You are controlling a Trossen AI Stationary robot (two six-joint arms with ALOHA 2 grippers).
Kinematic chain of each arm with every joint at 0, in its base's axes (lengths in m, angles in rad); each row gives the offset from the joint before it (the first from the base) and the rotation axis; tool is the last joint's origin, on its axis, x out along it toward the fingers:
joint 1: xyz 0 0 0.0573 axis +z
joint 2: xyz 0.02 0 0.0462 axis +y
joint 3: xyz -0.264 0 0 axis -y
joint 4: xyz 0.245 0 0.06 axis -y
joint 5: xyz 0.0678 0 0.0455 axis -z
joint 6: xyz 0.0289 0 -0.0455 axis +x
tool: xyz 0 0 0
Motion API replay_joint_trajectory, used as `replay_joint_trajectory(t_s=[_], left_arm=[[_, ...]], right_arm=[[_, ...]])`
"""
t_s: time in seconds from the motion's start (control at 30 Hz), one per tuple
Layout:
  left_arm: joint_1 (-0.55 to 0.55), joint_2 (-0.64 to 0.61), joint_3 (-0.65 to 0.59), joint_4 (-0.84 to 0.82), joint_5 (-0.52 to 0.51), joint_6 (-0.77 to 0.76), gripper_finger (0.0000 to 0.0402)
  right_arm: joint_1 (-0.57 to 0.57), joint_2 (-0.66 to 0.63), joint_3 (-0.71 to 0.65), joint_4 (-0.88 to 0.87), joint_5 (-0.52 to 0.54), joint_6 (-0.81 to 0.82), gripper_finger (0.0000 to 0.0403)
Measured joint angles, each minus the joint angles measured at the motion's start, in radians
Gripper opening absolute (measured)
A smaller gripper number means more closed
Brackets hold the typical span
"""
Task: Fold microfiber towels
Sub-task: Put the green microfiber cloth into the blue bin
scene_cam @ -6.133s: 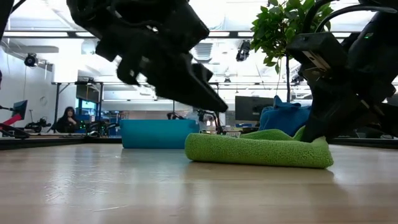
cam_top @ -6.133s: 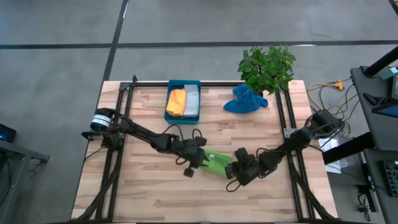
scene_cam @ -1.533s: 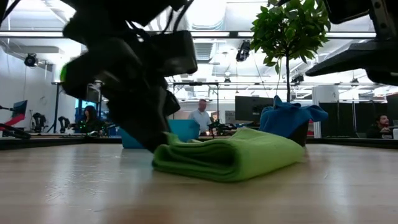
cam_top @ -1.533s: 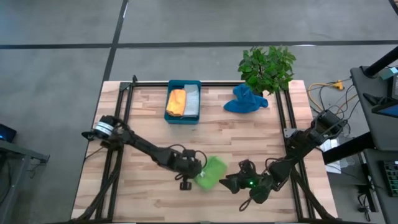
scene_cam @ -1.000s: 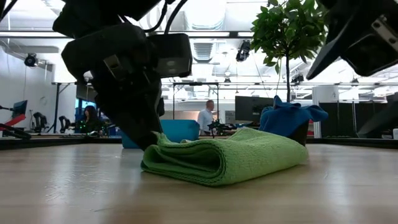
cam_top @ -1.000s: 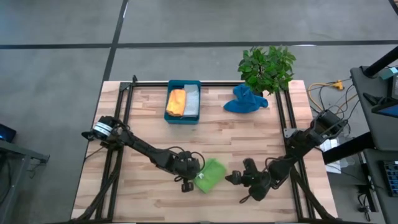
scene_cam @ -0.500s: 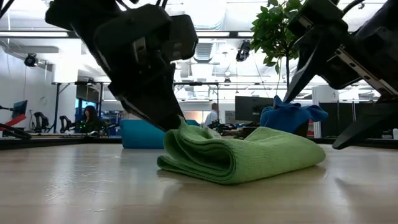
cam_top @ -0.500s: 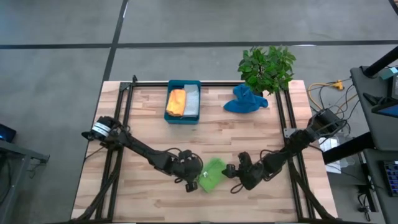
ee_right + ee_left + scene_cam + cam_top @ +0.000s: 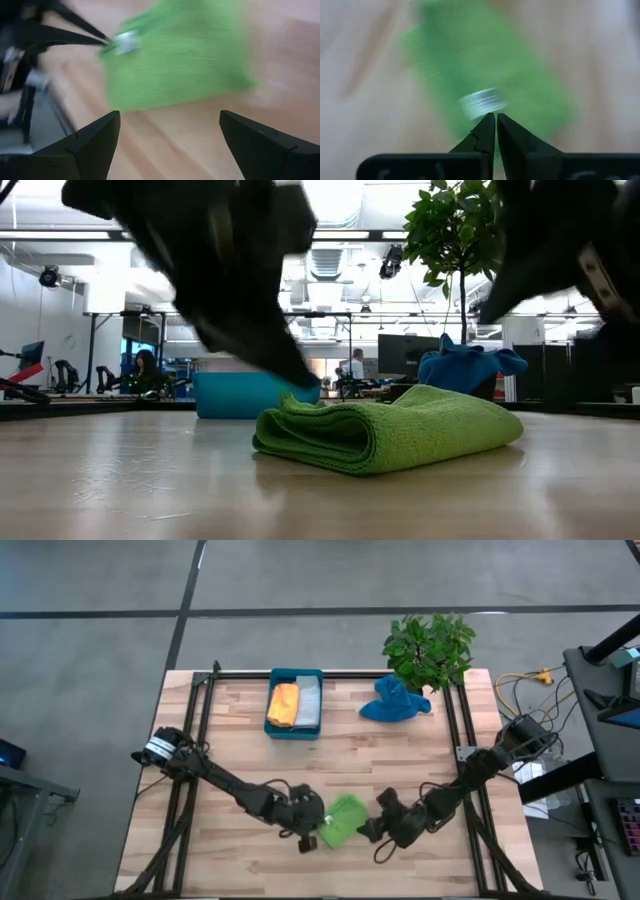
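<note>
The lime green microfiber towel (image 9: 343, 820) lies folded on the table near its front edge, fold rounded toward the camera in the low view (image 9: 390, 435). My left gripper (image 9: 320, 831) is shut, its tips (image 9: 496, 118) at the towel's white label (image 9: 482, 102) on the left side. My right gripper (image 9: 367, 830) stands open just right of the towel, its fingers (image 9: 95, 140) apart and short of the cloth (image 9: 180, 65). The orange towel (image 9: 284, 703) and grey towel (image 9: 308, 702) lie in the teal tray (image 9: 295, 674). The blue towel (image 9: 394, 701) sits bunched at the back. My left gripper's shut fingertips (image 9: 102, 40) reach the green towel's white label (image 9: 125, 43) at its left edge, slanting down from the table's left. Whether they pinch the label or only touch it, I cannot tell. The towel rests flat on the table.
A potted plant (image 9: 430, 645) stands at the far right corner beside the blue towel. Black rails (image 9: 190, 740) run along the table's left and right sides. Bare wood lies between the tray and the green towel.
My left gripper has gone a little up and toward the table's right, and is now shut. The green towel has slid slightly right with it; its left edge rose and has sunk back. My right gripper has gone toward the table's left, up to the towel, and has rolled, now open.
</note>
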Motion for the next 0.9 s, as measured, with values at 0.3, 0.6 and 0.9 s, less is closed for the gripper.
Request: replay_joint_trajectory(t_s=[0.3,0.6,0.9], left_arm=[[0.009,-0.001,-0.003,0.166,0.101,0.076,0.0005],[0.022,0.080,-0.012,0.140,0.123,0.067,0.0005],[0.029,0.173,-0.005,0.174,0.210,-0.004,0.0005]], right_arm=[[0.015,0.000,0.088,0.045,-0.005,-0.691,0.0335],[-0.012,0.000,0.044,-0.036,-0.037,-0.001,0.0335],[0.031,0.006,-0.076,0.094,0.012,0.282,0.0335]])
